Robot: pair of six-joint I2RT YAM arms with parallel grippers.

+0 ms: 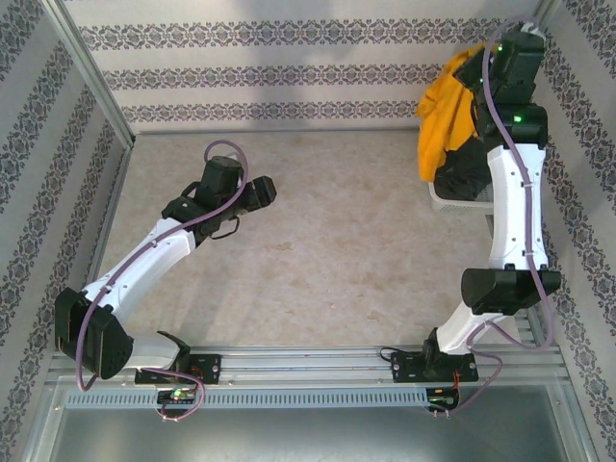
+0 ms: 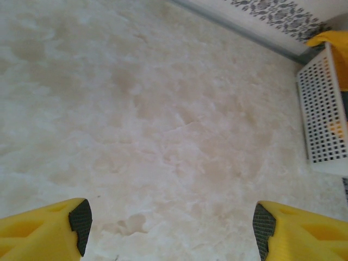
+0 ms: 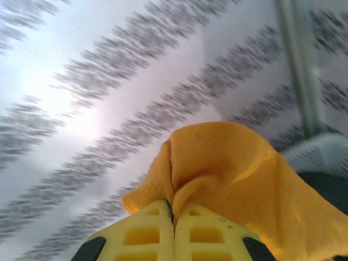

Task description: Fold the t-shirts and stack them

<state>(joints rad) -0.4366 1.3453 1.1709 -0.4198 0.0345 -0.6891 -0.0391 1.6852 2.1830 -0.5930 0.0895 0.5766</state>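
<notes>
**Twin YAM arms: exterior finish**

Left arm [image 1: 144, 255] and right arm [image 1: 508, 207]: white link shells, black joint housings. Lilac cable [image 1: 224, 143] looped along each. Green indicator light [image 1: 521, 119] on right arm. Black base mounts [image 1: 178, 371]. Gripper fingers [image 2: 41, 234]: yellow plastic, moulded recesses, black pads [image 2: 81, 217].

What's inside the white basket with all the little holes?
The bright orange-yellow cloth t-shirt, pinched in the right gripper, hangs down into the white plastic lattice basket. Some dark grey cloth, probably the other shirt, lies inside. The hanging shirt and right arm cover the bottom.

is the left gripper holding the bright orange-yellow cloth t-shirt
No, the left gripper is open above the beige marbled tabletop.
</notes>
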